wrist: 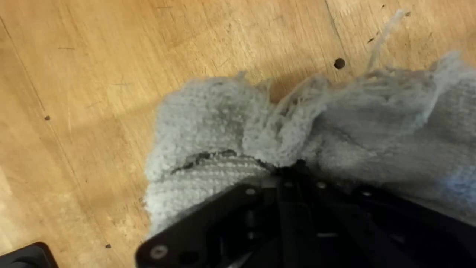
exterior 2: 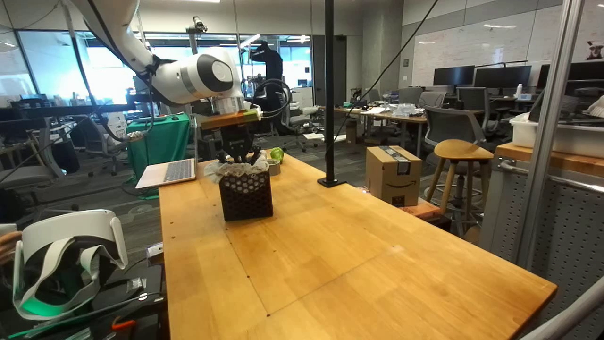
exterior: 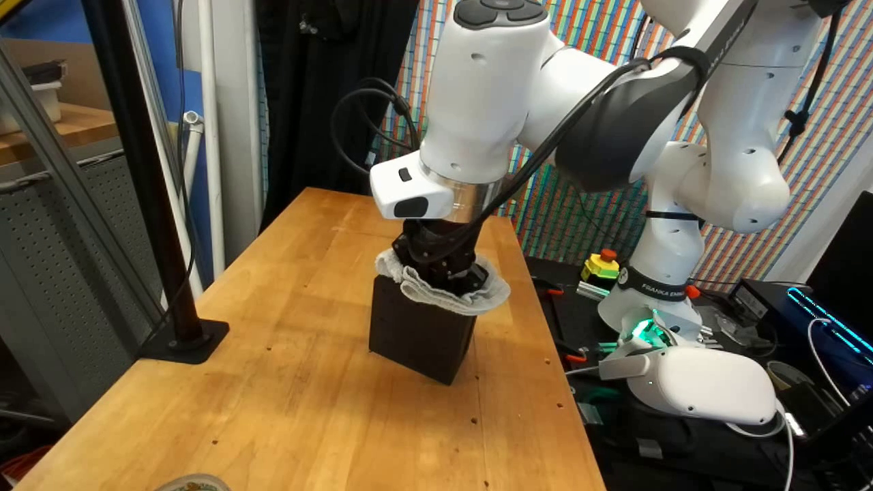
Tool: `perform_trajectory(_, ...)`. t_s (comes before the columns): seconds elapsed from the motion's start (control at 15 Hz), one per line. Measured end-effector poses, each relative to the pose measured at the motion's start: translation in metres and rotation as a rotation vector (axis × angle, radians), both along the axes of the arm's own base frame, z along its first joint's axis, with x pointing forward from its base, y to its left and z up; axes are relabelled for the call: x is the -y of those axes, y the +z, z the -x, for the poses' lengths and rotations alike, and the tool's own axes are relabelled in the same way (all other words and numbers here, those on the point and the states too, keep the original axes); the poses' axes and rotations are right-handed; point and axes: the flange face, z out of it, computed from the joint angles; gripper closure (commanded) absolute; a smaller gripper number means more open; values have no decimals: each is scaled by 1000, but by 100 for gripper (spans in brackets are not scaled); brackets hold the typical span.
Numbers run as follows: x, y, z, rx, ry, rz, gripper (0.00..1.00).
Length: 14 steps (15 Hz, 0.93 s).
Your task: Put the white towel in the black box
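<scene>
There is one white towel (exterior: 440, 299), one black box (exterior 2: 246, 208) and one gripper (wrist: 288, 172), all at one wooden table (exterior: 307, 382). The box stands upright on the wood; the towel lies across its mouth, bunched under the gripper, its edges hanging out past the rim. Some of it is inside — in an exterior view pale cloth shows through the upper holes of the mesh side. The gripper's two fingers are pressed together, tips down among the folds; whether any cloth is caught between them I cannot tell. Both exterior views show one white arm (exterior: 477, 109), one black pole (exterior 2: 329, 94) on a flat foot, and one headset (exterior: 709, 385) beside the table. Only the wrist view gives the towel's frayed edge clearly, with one loose thread straying over the wood. In an exterior view one emergency stop button (exterior: 603, 264) sits near the arm's base, right of the table. In an exterior view there are one open laptop (exterior 2: 177, 171) at the table's far left, one green round thing (exterior 2: 277, 154) and one grey roll (exterior 2: 274, 167) beyond the box, and — off to the right — one cardboard box (exterior 2: 391, 182) near one wooden stool (exterior 2: 460, 150).
</scene>
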Motion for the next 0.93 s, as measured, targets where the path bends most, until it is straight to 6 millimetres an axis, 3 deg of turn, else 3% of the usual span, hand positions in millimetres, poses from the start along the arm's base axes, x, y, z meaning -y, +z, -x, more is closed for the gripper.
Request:
perform_trajectory(0.6, 8, 80, 14, 92, -26, -100, 96)
perform_trajectory(0.93, 16, 91, 20, 115, -31, -100, 96)
